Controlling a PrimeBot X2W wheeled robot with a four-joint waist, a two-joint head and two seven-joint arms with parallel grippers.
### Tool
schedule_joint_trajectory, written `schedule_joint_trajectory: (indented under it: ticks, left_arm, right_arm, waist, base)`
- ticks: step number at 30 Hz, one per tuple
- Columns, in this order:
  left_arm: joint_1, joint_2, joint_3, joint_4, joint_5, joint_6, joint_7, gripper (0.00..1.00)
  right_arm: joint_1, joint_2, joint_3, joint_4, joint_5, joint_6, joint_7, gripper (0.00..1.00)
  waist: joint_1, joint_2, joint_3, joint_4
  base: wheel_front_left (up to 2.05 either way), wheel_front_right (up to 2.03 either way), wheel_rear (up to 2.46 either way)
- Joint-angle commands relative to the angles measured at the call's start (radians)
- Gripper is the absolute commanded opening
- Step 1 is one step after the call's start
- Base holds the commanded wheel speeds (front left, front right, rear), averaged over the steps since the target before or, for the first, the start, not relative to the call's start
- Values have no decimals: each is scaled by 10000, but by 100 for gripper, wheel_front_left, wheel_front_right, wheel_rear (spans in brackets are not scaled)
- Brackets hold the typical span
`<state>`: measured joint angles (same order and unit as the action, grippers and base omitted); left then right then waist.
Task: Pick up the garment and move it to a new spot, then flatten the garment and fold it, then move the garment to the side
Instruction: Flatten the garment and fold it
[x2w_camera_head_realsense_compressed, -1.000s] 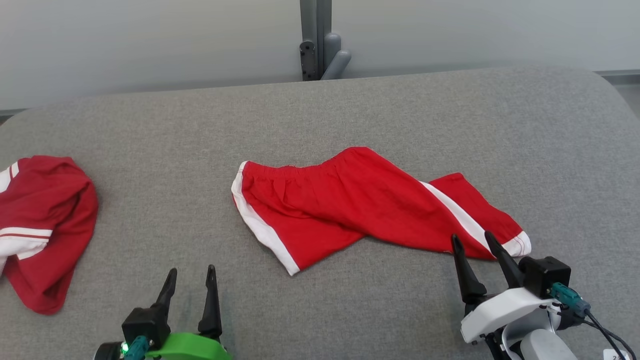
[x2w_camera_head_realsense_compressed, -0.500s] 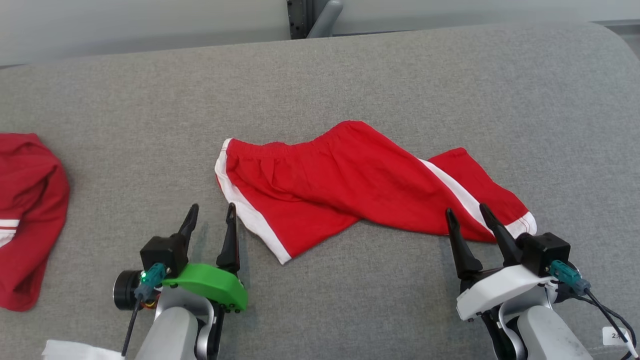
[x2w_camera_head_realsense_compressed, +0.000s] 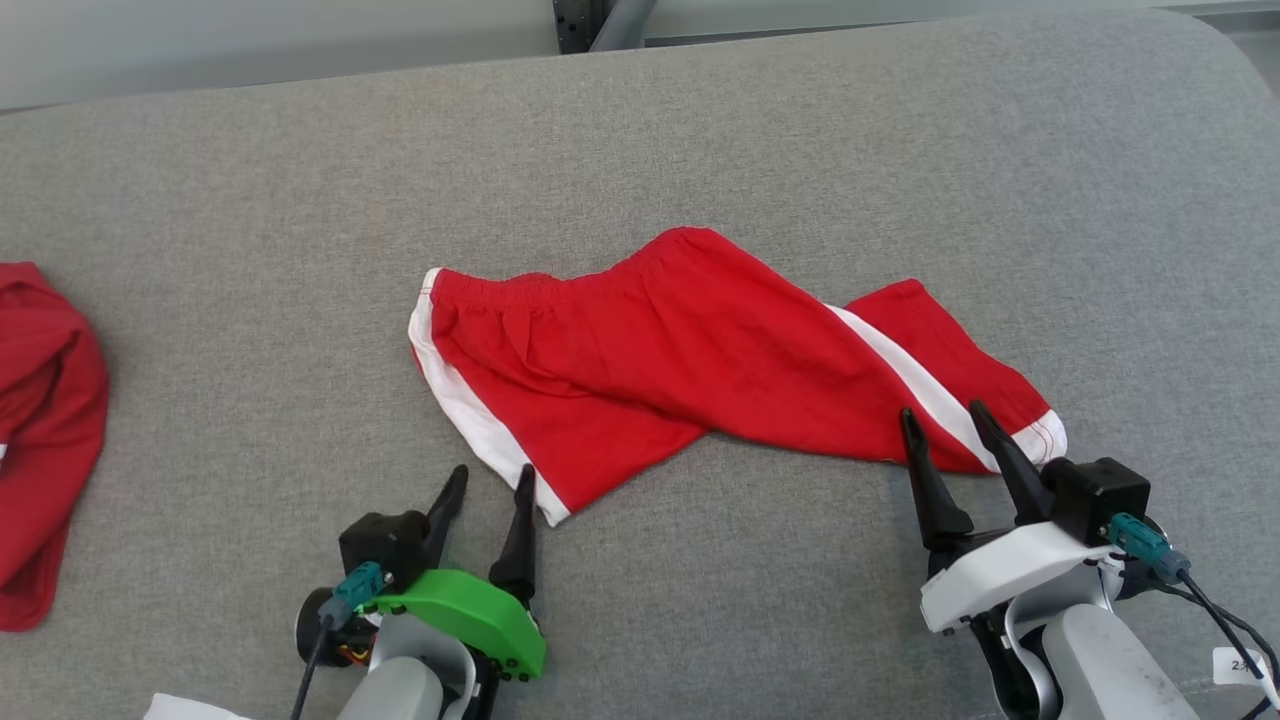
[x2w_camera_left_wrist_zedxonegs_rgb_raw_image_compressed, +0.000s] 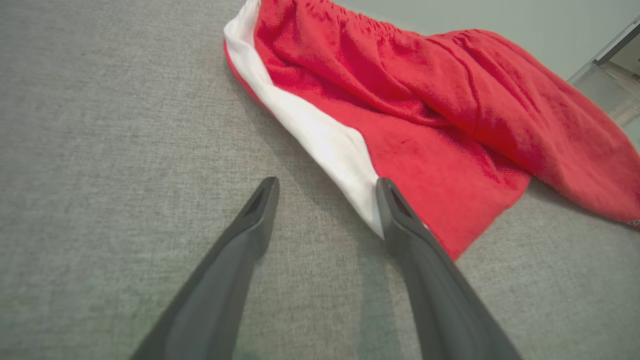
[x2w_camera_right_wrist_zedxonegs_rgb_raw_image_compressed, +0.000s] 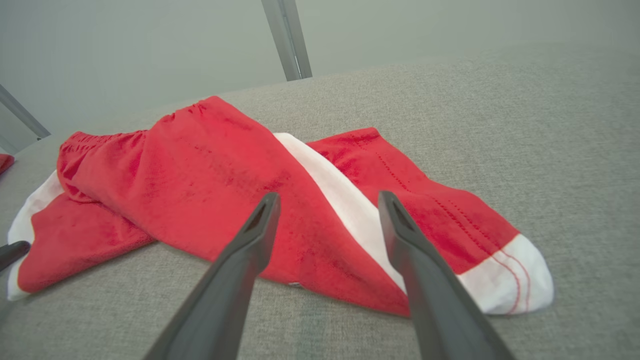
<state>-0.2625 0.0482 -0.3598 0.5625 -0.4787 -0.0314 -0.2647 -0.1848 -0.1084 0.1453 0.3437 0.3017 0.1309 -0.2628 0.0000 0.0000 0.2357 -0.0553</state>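
Observation:
The garment is a pair of red shorts with white side stripes, lying crumpled on the grey table. My left gripper stands open just left of the shorts' near-left corner; in the left wrist view that white-edged corner lies by the right finger. My right gripper is open at the near edge of the right leg; the right wrist view shows the garment beyond the fingers, with the white cuff to their right. Neither gripper holds anything.
A second red and white garment lies at the table's left edge. A grey post rises behind the table's far edge. A white scrap shows at the bottom left by my left arm.
The camera has tilted down, shifting the whole scene. My left gripper has moved right and forward to the shorts' near-left corner. The right gripper stays by the right leg.

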Motion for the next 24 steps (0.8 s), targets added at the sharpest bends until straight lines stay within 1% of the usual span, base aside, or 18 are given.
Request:
schedule_joint_trajectory:
  ticks: [1,6,8,11,12,13,14,15,18,20,23,24]
  left_arm:
    - [64,41,-187,64,4,-40,2,100]
    - [37,39,-1040,-129,-293,-274,4,100]
    - [47,44,-1422,-208,-194,-332,4,100]
    - [85,41,-2006,-51,-319,-409,4,100]
    - [63,47,-2182,21,-392,-441,4,89]
    - [-31,44,-2337,26,-406,-484,6,45]
    - [-157,40,-2444,-80,-449,-554,4,5]
    - [-256,36,-2524,-176,-456,-596,4,0]
    - [-519,45,-2572,-459,-322,-700,4,0]
    - [-734,37,-2560,-765,-457,-764,3,0]
    - [-1128,37,-2583,-1636,-770,-865,1,0]
    - [-1128,37,-2583,-1636,-770,-865,1,0]
  right_arm:
    - [39,-36,22,20,-11,-3,-29,100]
    - [-90,13,135,18,-46,-3,-29,100]
    - [-106,10,186,40,-33,-3,-29,100]
    - [-108,-34,232,71,20,-3,-29,100]
    - [-97,-46,243,80,29,-3,-29,100]
    - [-88,-67,243,92,47,-3,-29,100]
    - [-89,-71,231,95,58,-3,-29,100]
    - [-98,-69,221,101,64,-3,-29,100]
    - [-108,-17,133,95,54,-3,-29,100]
    - [-113,29,127,111,54,-3,-29,100]
    - [-60,95,71,88,33,-3,-29,100]
    - [-60,95,71,88,33,-3,-29,100]
  waist:
    - [0,0,-21,47]
    - [0,0,-13,82]
    - [0,0,-34,70]
    - [0,0,-72,22]
    - [0,0,-88,1]
    - [0,0,-102,-18]
    - [0,0,-109,-38]
    - [0,0,-114,-57]
    - [0,0,-166,-126]
    - [0,0,-202,-169]
    - [0,0,-247,-194]
    - [0,0,-247,-194]
  base:
    - [0,0,0]
    - [0,0,0]
    - [0,0,0]
    - [0,0,0]
    - [0,0,0]
    - [0,0,0]
    - [0,0,0]
    - [0,0,0]
    - [0,0,0]
    - [0,0,0]
    - [0,0,0]
    - [0,0,0]
